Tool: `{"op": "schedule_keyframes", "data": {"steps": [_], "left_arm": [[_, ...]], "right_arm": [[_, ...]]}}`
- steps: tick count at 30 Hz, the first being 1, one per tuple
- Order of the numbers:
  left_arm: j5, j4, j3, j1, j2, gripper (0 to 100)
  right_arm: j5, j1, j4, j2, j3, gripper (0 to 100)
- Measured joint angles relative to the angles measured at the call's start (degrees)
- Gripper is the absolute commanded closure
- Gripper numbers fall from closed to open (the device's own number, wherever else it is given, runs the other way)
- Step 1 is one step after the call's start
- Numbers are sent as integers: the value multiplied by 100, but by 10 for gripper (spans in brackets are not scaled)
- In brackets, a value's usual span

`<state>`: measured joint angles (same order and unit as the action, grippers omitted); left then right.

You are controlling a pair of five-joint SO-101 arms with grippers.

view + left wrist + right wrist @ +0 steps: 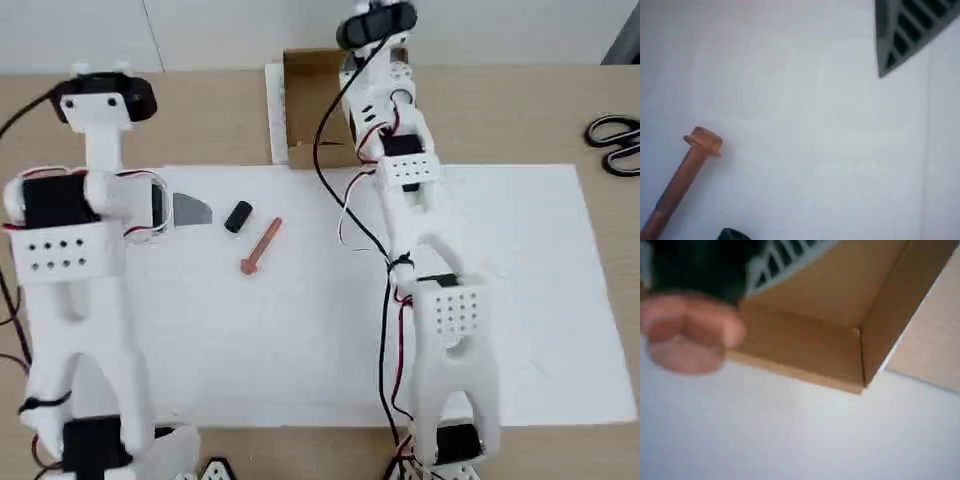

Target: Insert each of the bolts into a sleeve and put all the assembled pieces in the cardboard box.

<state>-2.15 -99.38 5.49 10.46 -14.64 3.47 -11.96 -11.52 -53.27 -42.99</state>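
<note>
A copper bolt [262, 246] lies on the white sheet, and a black sleeve [238, 216] lies just beyond it. My left gripper [192, 211] is open just left of the sleeve, with nothing in it. The left wrist view shows the bolt [682, 175], an edge of the sleeve [732, 234] and one grey finger [900, 30]. My right gripper [366, 138] is at the cardboard box [312, 110] at the back. It is shut on a black sleeve [690, 270] with a copper bolt head [685, 335] sticking out. This piece hangs beside the box wall [805, 350].
A white sheet [300, 340] covers most of the wooden table. Scissors [615, 143] lie at the far right, off the sheet. A white strip [274, 110] stands against the box's left side. Red and black cables run along the right arm.
</note>
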Motion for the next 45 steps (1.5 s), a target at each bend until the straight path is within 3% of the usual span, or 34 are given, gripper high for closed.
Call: {"op": "schedule_keyframes", "data": {"steps": [7,15,23,33,39,45], "left_arm": [[0,0,0,0,-70,669],[0,0,0,-519,-70,669],[114,0,-308,-624,-79,669],[158,0,-343,-624,-97,669],[246,0,-343,-624,-651,669],[580,0,-343,-149,-1275,669]], "right_arm": [[0,-35,0,-782,-536,991],[0,-53,0,-1169,-563,989],[0,-70,-132,-1178,-580,821],[0,-105,-352,-1064,-721,818],[0,-255,-1310,290,-721,818],[-176,-897,-3552,2180,-738,818]]}}
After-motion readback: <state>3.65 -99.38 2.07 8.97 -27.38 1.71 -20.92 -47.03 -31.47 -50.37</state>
